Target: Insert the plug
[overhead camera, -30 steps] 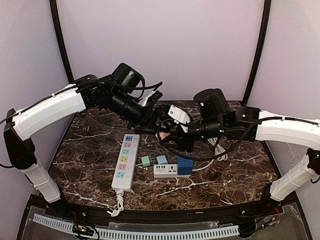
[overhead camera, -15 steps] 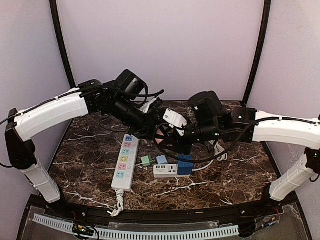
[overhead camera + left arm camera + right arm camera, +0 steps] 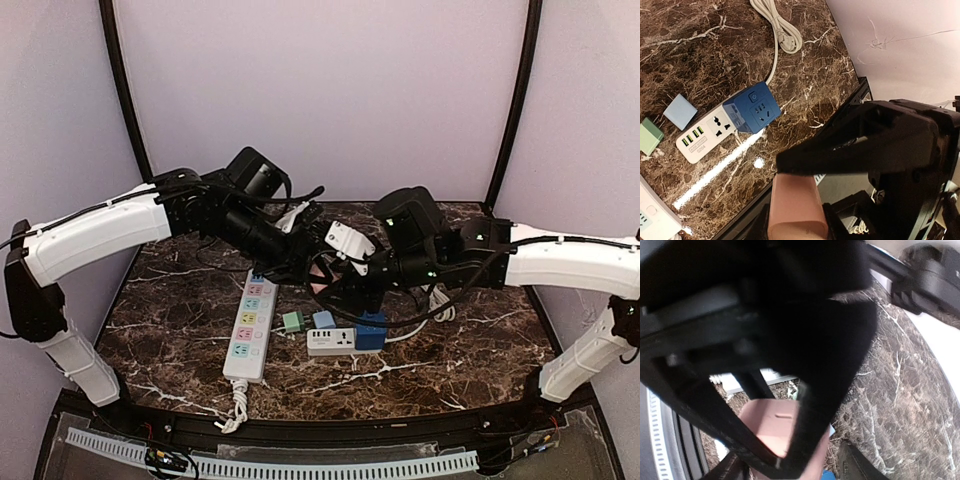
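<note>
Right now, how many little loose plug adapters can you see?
3. A green one and a pale blue one lie side by side on the table; a pink one is held in the air above it. More may be hidden.

The plug [image 3: 797,210] looks pink, adapter [image 3: 752,107] blue, table [image 3: 700,60] brown-marbled.

Black fingers [image 3: 840,156] lie against the top of a pink plug [image 3: 796,207]. On the marble surface [image 3: 715,55] lie a white power strip [image 3: 705,135] touching a blue cube socket [image 3: 752,112], a pale blue adapter [image 3: 680,111], a green adapter [image 3: 649,136] and a white cable [image 3: 782,30].
</note>
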Action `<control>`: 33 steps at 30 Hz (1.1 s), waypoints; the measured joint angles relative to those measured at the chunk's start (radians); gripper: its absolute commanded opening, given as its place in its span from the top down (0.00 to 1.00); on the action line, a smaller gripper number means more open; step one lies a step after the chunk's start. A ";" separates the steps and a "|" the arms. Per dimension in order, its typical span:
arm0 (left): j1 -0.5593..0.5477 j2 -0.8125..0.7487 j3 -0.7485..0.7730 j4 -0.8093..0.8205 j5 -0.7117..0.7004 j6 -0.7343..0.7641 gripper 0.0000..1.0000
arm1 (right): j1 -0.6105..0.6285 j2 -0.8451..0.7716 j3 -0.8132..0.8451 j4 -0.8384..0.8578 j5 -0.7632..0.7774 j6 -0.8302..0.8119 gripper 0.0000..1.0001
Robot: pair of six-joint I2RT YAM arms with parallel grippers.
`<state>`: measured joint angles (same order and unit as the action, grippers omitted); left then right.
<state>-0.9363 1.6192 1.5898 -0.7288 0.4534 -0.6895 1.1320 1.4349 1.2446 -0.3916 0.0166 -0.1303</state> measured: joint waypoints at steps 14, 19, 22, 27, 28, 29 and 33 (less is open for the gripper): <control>0.000 -0.082 -0.045 0.013 -0.053 0.032 0.99 | 0.000 -0.221 -0.148 -0.007 0.114 0.057 0.19; 0.000 -0.082 -0.017 -0.014 -0.105 0.135 0.99 | 0.000 -0.314 -0.217 -0.023 0.198 0.133 0.02; 0.000 -0.082 0.014 -0.023 -0.128 0.208 0.99 | 0.000 -0.357 -0.237 -0.036 0.246 0.186 0.01; 0.000 -0.082 0.029 -0.021 -0.183 0.341 0.99 | 0.000 -0.396 -0.251 -0.058 0.322 0.261 0.01; 0.000 -0.082 0.029 -0.021 -0.190 0.360 0.99 | 0.000 -0.396 -0.253 -0.063 0.332 0.276 0.02; 0.000 -0.082 0.029 -0.020 -0.205 0.394 0.99 | 0.000 -0.395 -0.255 -0.073 0.342 0.295 0.02; 0.000 -0.081 0.029 -0.018 -0.219 0.496 0.99 | 0.000 -0.391 -0.265 -0.114 0.364 0.381 0.01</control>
<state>-0.9363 1.5379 1.6184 -0.7464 0.2348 -0.1932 1.1316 1.0435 0.9798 -0.5060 0.3809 0.2504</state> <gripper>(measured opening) 0.265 0.986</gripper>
